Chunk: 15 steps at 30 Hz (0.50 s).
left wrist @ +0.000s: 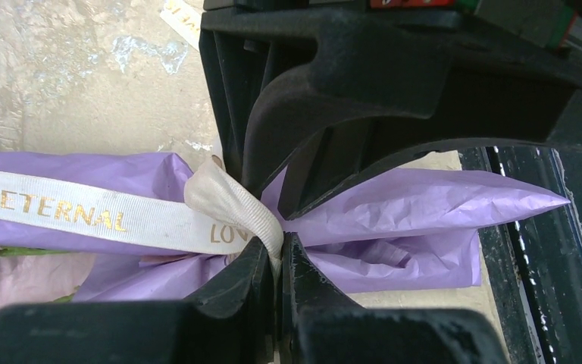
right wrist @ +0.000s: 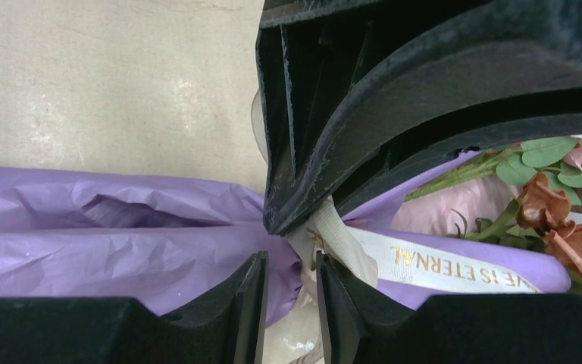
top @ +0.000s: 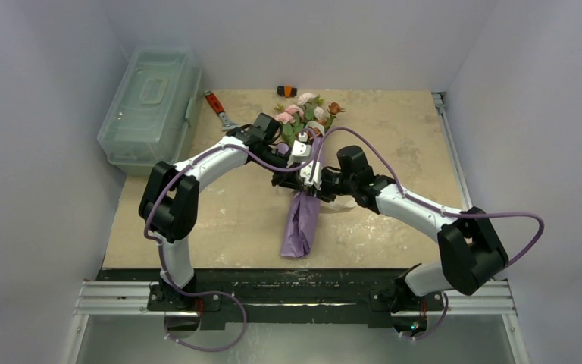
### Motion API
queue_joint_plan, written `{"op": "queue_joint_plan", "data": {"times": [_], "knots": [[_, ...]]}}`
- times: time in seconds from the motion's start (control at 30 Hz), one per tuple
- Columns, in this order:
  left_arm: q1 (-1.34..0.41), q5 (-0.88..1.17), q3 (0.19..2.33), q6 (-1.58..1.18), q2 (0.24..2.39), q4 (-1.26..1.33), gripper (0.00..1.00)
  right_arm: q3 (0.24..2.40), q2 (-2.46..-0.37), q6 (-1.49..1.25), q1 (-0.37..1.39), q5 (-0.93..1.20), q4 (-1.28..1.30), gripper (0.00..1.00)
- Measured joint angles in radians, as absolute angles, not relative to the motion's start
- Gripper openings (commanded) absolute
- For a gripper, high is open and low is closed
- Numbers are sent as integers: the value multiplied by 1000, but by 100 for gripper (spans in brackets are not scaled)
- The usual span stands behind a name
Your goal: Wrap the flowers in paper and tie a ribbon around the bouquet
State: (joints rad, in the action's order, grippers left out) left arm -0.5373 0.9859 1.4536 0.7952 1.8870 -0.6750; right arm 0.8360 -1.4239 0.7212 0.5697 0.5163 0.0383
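Top external view showed the bouquet (top: 301,216) lying on the table (top: 220,220), with the paper (left wrist: 424,205) tail pointing to the arm bases. At its waist the two grippers met. The left gripper (left wrist: 276,254) was fully closed and pinched the ribbon (left wrist: 83,212) at the knot. The right gripper (right wrist: 292,262) had its jaws a little apart with ribbon between them; whether it really gripped was not clear. Farther away lay the flowers (right wrist: 557,224). A pull from one side only could slip the ribbon out, loosen the knot, or tear the thin paper if the jaws caught it too.
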Motion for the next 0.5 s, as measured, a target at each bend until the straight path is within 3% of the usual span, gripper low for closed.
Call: {"op": "queue_joint_plan", "data": {"times": [0.23,0.5], "knots": [[-536,992,1458,795,1891,-676,0,836,-1435,716,574,516,11,35],[-536,997,1463,796,1898,-680,0,836,-1444,698,584,513,-22,24]]}}
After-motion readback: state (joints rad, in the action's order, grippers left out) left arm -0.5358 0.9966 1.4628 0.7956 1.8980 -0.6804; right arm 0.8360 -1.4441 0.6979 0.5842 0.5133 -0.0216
